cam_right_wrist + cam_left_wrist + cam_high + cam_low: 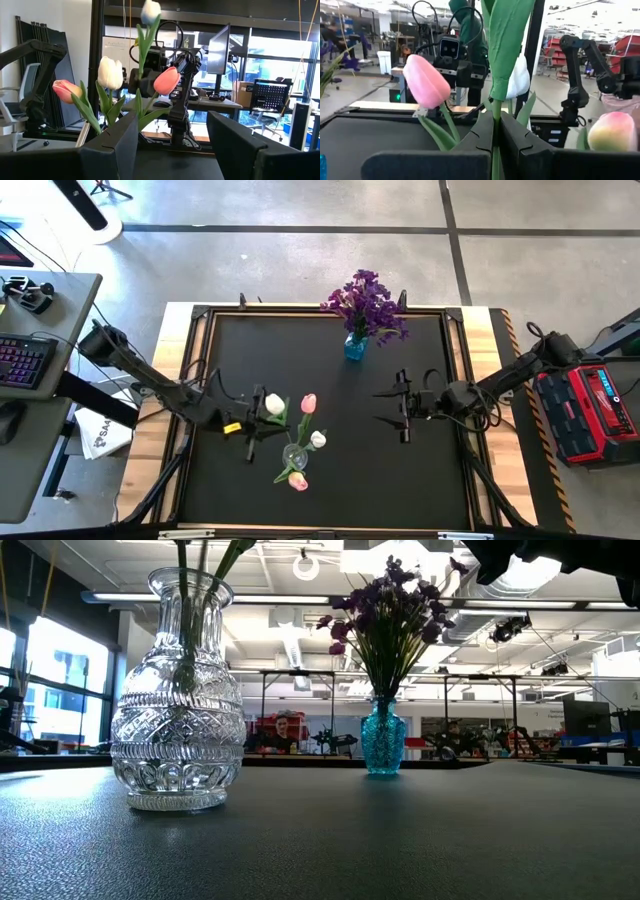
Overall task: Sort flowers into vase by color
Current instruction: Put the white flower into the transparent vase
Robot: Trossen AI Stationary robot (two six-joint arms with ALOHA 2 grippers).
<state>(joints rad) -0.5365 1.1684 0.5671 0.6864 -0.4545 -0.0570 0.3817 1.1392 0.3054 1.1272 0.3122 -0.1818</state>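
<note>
On the black table (pixel 330 380), the left gripper (pixel 256 423) sits at about 9 o'clock from the clear glass vase (pixel 295 453), its fingers (pixel 480 137) clamped together on the green stem of a white tulip (pixel 274 404), as the left wrist view shows. The vase, standing at the table's 7 o'clock area, holds a pink tulip (pixel 308 403), a second white tulip (pixel 318 439) and another pink tulip (pixel 298 481), their heads spread around its rim. The purple flowers (pixel 365 302) stand in a small blue vase (pixel 355 346) near the table's 12 o'clock edge. The right gripper (pixel 402 406) hovers at 3 o'clock of the clear vase, well apart from it, fingers spread wide and empty.
</note>
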